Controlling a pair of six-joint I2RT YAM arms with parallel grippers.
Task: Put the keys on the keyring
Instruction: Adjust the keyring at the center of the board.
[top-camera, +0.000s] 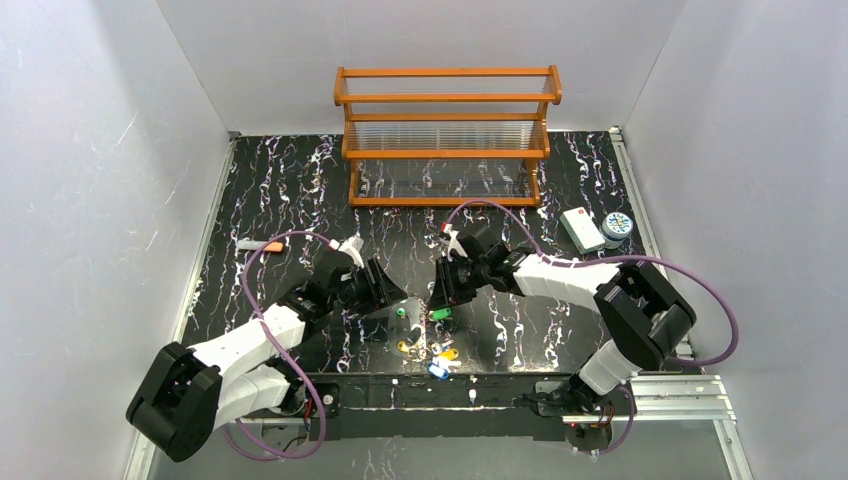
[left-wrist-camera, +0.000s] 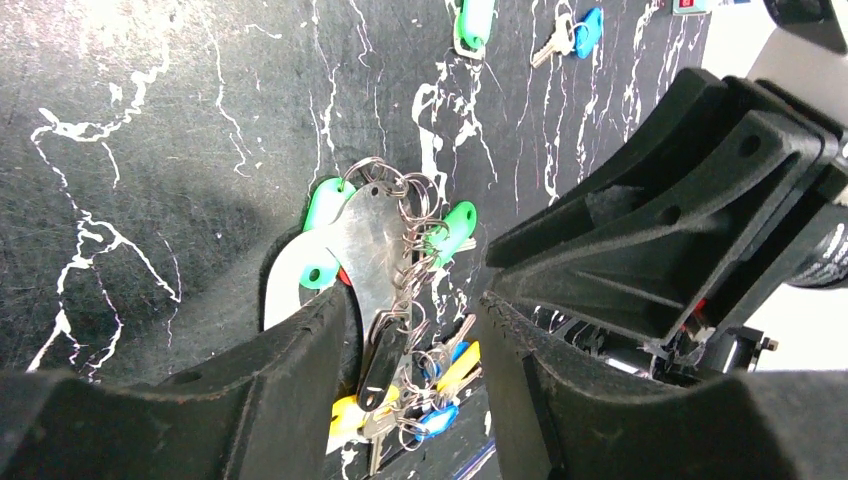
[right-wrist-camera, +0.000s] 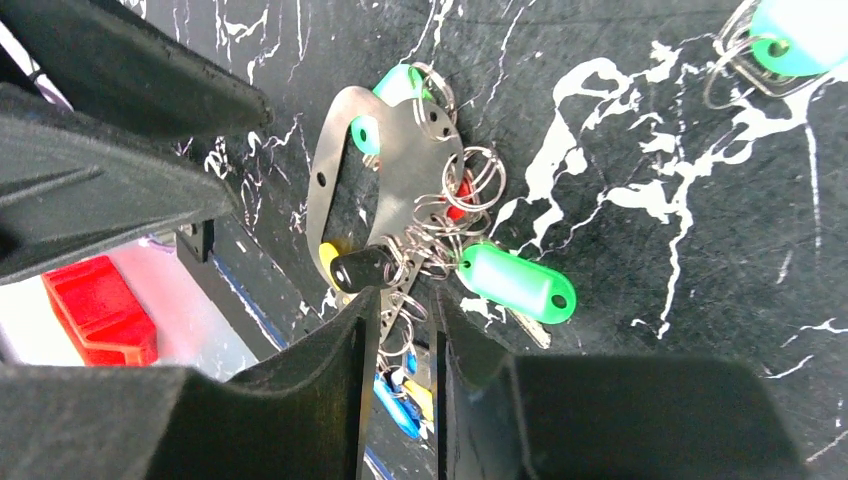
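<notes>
Two grippers meet at one tangle of metal. The keyring (right-wrist-camera: 412, 165), a flat silver oval hung with small wire rings (right-wrist-camera: 470, 180), lies straight ahead of the right gripper (right-wrist-camera: 403, 300), with its black clasp (right-wrist-camera: 358, 268) just off the fingertips. It also lies beyond the fingertips of the left gripper (left-wrist-camera: 415, 310), touching neither finger. The right gripper's jaws stand narrow with a few rings in the gap, and the left gripper's stand about half apart; whether the right one truly pinches cannot be told. A green key (right-wrist-camera: 515, 283) already hangs from the rings just right of the right gripper's tip, while yellow and blue keys (top-camera: 437, 352), also on the rings, lie on the desk (top-camera: 560, 330), nearer the arm bases than either gripper. The step in hand looks like steadying the keyring so another key can be worked on. To do it well, the left gripper should clamp the flat plate itself, not the loose rings, so the oval cannot swivel. The right should take metal rather than a plastic tag — and work slowly, since the crowded rings seem likely to snag.
</notes>
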